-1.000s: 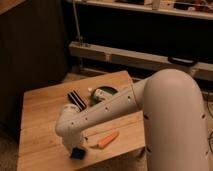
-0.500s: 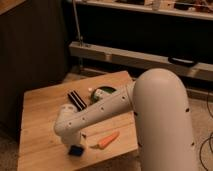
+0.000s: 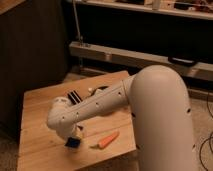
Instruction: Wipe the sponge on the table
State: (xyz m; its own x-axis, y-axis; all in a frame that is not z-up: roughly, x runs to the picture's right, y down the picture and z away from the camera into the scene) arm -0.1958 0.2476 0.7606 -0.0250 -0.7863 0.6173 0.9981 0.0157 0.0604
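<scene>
The sponge [image 3: 73,143], a small dark-blue block, rests on the light wooden table [image 3: 40,110] near its front edge. My gripper [image 3: 75,137] points down from the white arm's wrist [image 3: 62,120] and is shut on the sponge, pressing it against the wood. The thick white arm reaches in from the right and hides much of the table's middle.
An orange carrot [image 3: 106,141] lies just right of the sponge. Behind the arm at the back of the table lies a black flat object with pale stripes [image 3: 75,96], with a dark-green thing [image 3: 101,89] half hidden beside it. A long grey metal shelf [image 3: 125,55] runs behind the table.
The gripper and the sponge have slid together a little way back from the table's front edge and slightly left. The arm's big elbow has swung further into view.
</scene>
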